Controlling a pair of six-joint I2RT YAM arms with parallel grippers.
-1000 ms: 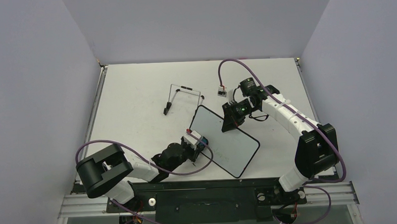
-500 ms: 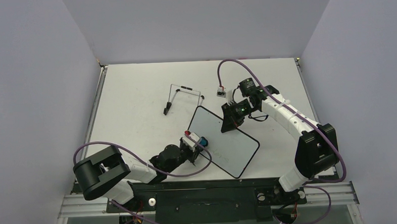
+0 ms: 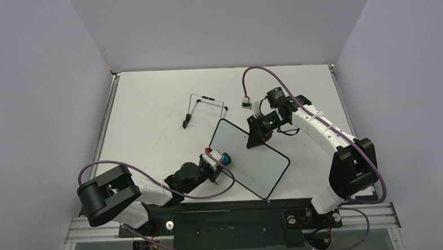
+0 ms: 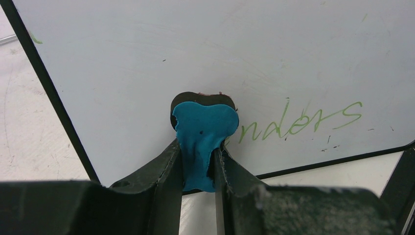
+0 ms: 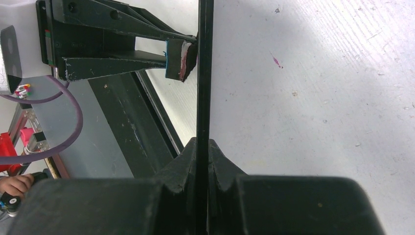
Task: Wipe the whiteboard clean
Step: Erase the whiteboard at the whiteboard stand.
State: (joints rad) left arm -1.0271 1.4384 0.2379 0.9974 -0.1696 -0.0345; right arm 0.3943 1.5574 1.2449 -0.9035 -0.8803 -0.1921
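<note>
From above, the whiteboard (image 3: 261,164) is sitting aslant on the near middle of the table (image 3: 150,100), one corner pointing far-left and the other near-right. The left gripper (image 3: 219,159) is reaching in from the near left and pinching a small blue eraser (image 3: 226,157) tight, with the eraser meeting the board at its left long edge. The right gripper (image 3: 253,136) is coming in from the far right and is clamped shut on the board's far right edge. A thin black wire stand (image 3: 205,108) is standing apart, beyond the board's far corner.

Through the left wrist camera, the two dark fingers are squeezing the eraser's soft blue body between them, so that it is bulging out above the tips. Its dark pad is pressing on the white face. Just right of it, faint green handwriting (image 4: 301,120) is showing, running toward the black frame and rounded corner. A small green mark is sitting off to the left, inside the frame.

Through the right wrist camera, the board is showing edge-on as a thin black line running up from between the closed fingers. On its left side, the other arm's eraser is touching its face.
</note>
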